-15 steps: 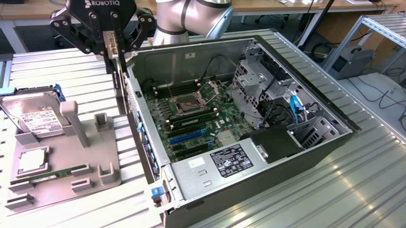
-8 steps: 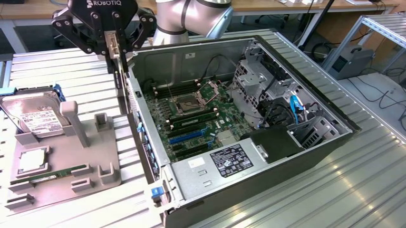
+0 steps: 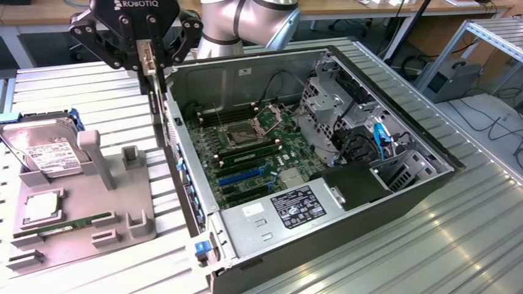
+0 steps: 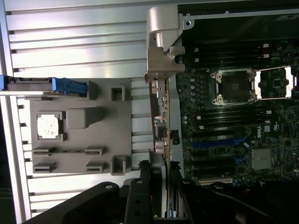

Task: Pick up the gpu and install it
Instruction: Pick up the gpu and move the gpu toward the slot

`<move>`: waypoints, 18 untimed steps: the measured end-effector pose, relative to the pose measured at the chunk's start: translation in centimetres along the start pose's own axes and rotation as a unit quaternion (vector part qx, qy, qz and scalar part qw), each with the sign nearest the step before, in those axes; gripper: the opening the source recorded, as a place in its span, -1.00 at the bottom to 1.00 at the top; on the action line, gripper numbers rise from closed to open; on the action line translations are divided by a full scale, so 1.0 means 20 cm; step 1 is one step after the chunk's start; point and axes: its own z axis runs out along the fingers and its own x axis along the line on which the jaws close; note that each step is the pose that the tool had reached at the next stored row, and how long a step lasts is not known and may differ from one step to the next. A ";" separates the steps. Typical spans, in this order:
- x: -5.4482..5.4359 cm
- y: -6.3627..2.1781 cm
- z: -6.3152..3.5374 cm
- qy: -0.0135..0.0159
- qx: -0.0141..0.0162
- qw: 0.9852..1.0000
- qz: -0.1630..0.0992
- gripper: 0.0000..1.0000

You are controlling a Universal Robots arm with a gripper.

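Clamped from both sides, the black Robotiq gripper (image 3: 147, 64) (image 4: 159, 179) grasps the gpu (image 3: 154, 98) (image 4: 161, 116), a thin flat black card with a silver metal bracket at its far end. The card hangs edge-on below the fingers, along the open case's wall that faces the exterior view's left; whether it touches that wall I cannot tell. Near the left edge of the ribbed metal tabletop (image 3: 457, 245) in the exterior view lies a flat grey plastic holder (image 3: 114, 202) (image 4: 93, 140). A silver hard drive with a white label (image 3: 41, 150) leans in the holder's far corner, a square silver processor chip (image 3: 39, 208) (image 4: 48, 126) sits nearer in a recess, and a narrow green memory stick (image 3: 70, 228) lies just beside it. Right of the holder and the held card stands the open black computer case (image 3: 408, 202). Its green motherboard (image 3: 245, 153) (image 4: 224, 140) lies exposed, with an open metal processor socket (image 3: 245, 130) (image 4: 233, 86) and blue expansion slots (image 3: 241, 176) (image 4: 215, 142). A grey labelled power supply (image 3: 298, 207) fills the case's near corner, and a metal drive cage (image 3: 327, 116) sits further right.
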 end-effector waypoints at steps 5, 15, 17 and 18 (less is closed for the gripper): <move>-0.01 0.000 0.000 0.000 0.000 1.000 0.000 -0.47; -0.03 0.002 0.001 0.000 0.000 1.000 0.000 -0.47; -0.03 0.002 0.001 0.000 0.000 1.000 0.000 -0.47; -0.03 0.002 0.002 0.000 0.000 1.000 0.000 -0.47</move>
